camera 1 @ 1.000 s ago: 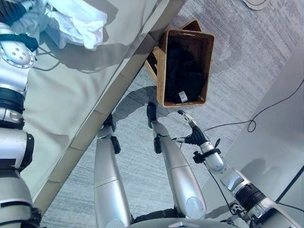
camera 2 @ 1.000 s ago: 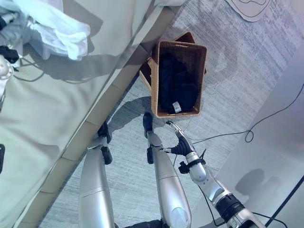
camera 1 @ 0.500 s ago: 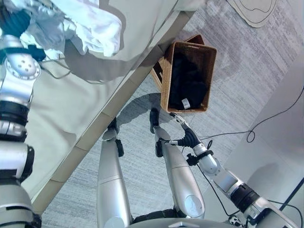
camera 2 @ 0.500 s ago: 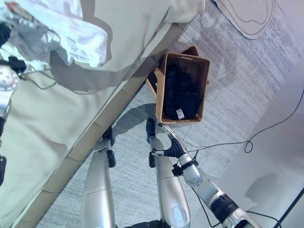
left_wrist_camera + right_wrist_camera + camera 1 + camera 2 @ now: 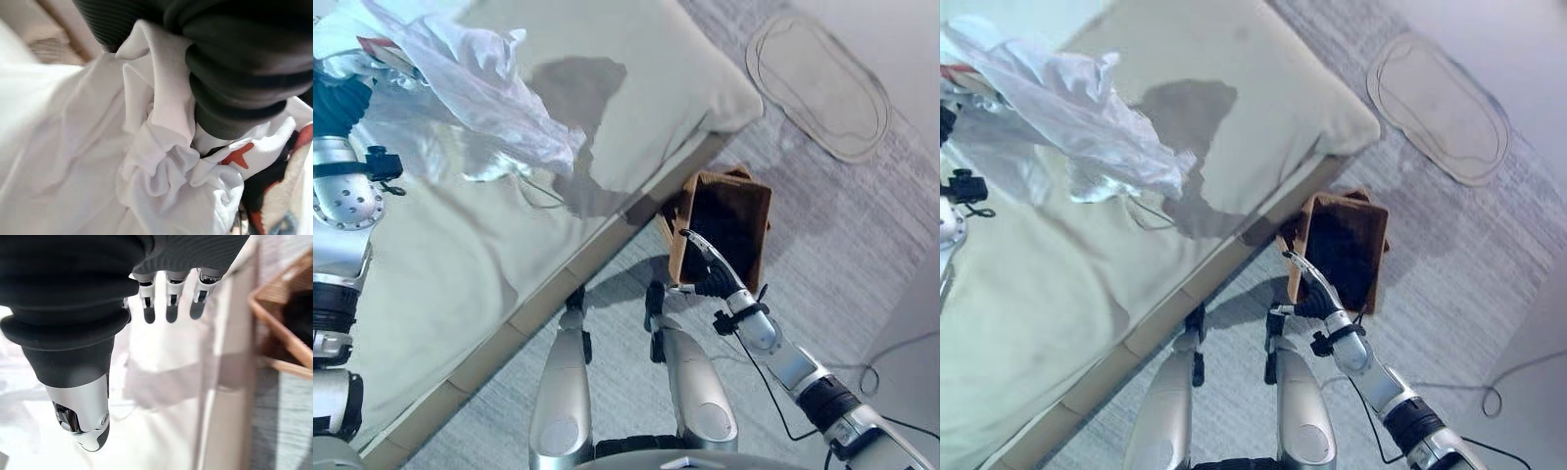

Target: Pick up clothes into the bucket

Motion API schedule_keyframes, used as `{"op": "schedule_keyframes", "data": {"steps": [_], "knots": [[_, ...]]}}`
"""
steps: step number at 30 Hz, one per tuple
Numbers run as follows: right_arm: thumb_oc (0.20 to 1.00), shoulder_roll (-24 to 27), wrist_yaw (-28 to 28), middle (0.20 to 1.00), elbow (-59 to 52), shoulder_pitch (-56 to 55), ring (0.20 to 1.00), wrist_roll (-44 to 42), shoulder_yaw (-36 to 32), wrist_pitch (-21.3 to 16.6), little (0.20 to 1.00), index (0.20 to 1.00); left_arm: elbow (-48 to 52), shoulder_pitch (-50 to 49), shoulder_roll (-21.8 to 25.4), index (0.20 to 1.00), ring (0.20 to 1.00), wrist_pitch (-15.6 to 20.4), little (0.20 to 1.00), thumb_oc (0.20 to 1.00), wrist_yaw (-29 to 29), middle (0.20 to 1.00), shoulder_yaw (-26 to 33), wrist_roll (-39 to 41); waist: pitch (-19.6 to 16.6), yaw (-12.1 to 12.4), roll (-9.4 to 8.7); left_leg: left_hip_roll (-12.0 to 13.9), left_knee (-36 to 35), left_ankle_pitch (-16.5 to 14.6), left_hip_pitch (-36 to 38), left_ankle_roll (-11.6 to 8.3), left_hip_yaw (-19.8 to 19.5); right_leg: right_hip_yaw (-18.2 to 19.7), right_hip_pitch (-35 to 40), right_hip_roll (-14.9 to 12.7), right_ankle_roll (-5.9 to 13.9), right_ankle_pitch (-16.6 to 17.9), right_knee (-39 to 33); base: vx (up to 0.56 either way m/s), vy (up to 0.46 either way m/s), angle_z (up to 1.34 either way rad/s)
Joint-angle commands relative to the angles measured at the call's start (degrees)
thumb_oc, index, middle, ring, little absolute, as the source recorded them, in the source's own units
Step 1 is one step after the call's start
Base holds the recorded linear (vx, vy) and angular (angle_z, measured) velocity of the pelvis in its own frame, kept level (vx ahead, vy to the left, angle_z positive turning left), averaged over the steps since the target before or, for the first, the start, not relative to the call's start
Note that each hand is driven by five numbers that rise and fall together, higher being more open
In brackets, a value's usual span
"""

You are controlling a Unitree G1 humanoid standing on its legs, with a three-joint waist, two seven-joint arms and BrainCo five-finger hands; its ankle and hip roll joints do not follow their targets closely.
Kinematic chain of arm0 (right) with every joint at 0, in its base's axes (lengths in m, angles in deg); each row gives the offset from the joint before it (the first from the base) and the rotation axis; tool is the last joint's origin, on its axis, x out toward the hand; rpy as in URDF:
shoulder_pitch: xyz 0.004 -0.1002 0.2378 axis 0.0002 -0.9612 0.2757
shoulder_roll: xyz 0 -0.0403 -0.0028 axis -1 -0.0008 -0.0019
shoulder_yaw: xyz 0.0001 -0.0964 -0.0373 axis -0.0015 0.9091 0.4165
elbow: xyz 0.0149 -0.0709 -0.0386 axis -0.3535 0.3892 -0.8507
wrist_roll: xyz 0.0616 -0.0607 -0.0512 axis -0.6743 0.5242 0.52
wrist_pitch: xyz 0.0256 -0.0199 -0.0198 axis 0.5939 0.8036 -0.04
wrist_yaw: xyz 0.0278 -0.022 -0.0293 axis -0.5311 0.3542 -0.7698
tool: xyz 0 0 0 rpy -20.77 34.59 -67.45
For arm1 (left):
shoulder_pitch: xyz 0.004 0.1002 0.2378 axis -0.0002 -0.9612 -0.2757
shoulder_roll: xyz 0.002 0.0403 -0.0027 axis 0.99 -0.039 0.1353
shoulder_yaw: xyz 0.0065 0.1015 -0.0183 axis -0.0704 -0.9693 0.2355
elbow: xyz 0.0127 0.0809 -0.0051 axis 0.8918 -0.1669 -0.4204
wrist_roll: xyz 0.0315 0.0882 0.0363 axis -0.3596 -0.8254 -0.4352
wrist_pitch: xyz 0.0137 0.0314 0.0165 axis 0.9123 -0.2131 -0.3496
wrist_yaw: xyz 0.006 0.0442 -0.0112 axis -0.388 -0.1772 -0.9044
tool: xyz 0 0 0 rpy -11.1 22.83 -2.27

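A white garment (image 5: 480,98) with a red print (image 5: 237,154) hangs in the air above the bed, bunched at my left hand (image 5: 337,98) at the far left. In the left wrist view the cloth (image 5: 146,161) is gathered tight against the hand's dark cover, which hides the fingers. A brown wicker basket (image 5: 759,211) stands on the floor by the bed's corner, with dark clothes (image 5: 729,225) inside. My right hand (image 5: 707,266) hovers over the floor just in front of the basket, its fingers (image 5: 168,303) straight and holding nothing.
The beige bed (image 5: 509,264) fills the left side, and its edge runs diagonally down toward me. Grey carpet (image 5: 822,284) lies to the right. An oval mat (image 5: 822,83) sits beyond the basket.
The camera has swung, so the bed and the basket sit differently in view. The white garment is now lifted higher and spread out above the bed. The right hand stays by the basket.
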Motion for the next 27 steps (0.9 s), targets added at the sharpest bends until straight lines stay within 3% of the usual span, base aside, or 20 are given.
{"op": "schedule_keyframes", "data": {"steps": [1,8,12,18,20,24,27], "knots": [[1.000,1.9,-2.3,1.000,-5.6,-3.1,1.000,-0.6,-1.6,-1.2,1.000,1.000,2.9,0.0,-1.1,0.200,0.200,5.4,0.200,0.200,1.7,0.200,3.9,2.6,-9.5,-1.3,2.52,-3.6,4.1,-6.7,3.3,2.36,-0.3,-0.2,3.5,0.0,1.91,4.4,-7.6,0.08,-0.020,0.14],[1.000,1.7,-7.0,1.000,-11.2,-6.4,1.000,-2.9,-3.3,-1.2,1.000,1.000,6.2,-2.1,0.2,0.200,0.200,5.4,0.200,0.200,6.5,0.200,3.4,2.6,-16.1,-1.9,3.72,-3.3,-3.5,-3.8,10.9,1.88,-0.5,-2.0,9.5,0.8,1.73,3.3,-10.0,0.08,-0.021,0.09],[1.000,1.4,-8.7,1.000,-16.4,-7.1,1.000,-6.9,-4.9,-1.4,1.000,1.000,9.0,-4.0,-0.4,0.200,0.200,5.8,0.200,0.200,9.2,0.200,3.2,4.2,-18.2,-2.2,4.05,-2.9,-5.9,-3.1,13.9,1.64,-0.4,-2.5,11.9,1.0,1.64,2.6,-10.4,0.08,-0.010,0.10],[1.000,-3.9,-11.2,1.000,-25.5,-3.0,1.000,-20.8,-4.6,-1.5,1.000,1.000,15.2,-8.2,-3.8,0.200,0.200,6.2,0.200,0.200,16.1,0.200,0.6,10.1,-21.7,-2.2,4.26,-2.3,-7.9,-3.0,17.8,1.31,0.3,-2.7,16.0,1.6,1.36,2.2,-12.4,0.06,-0.004,0.04],[1.000,-6.9,-11.0,1.000,-28.2,0.8,1.000,-25.8,-3.5,-1.5,1.000,1.000,19.8,-12.2,-7.0,0.200,0.200,5.7,0.200,0.200,20.1,0.200,-0.2,15.3,-23.0,-1.7,4.19,-1.9,-8.5,-3.1,19.4,1.27,0.9,-2.5,17.6,1.7,1.12,2.1,-13.3,0.06,-0.007,-0.02],[1.000,-9.7,-9.4,1.000,-29.9,5.5,1.000,-28.2,-2.0,-0.5,1.000,1.000,24.4,-16.4,-11.3,0.200,0.200,4.1,0.200,0.200,24.3,0.200,-1.3,23.4,-24.5,-1.3,4.02,-1.7,-8.7,-3.5,21.3,1.28,1.2,-2.3,19.7,2.0,0.82,1.6,-13.9,0.05,-0.007,-0.02],[1.000,-10.0,-8.5,1.000,-29.6,6.9,1.000,-27.4,-1.9,0.1,1.000,1.000,26.4,-18.1,-13.4,0.200,0.200,3.2,0.200,0.200,25.6,0.200,-1.9,25.3,-25.0,-1.3,3.93,-1.5,-8.9,-3.7,22.3,1.24,1.3,-2.3,20.8,2.1,0.63,1.3,-14.0,0.05,-0.002,-0.02]]}}
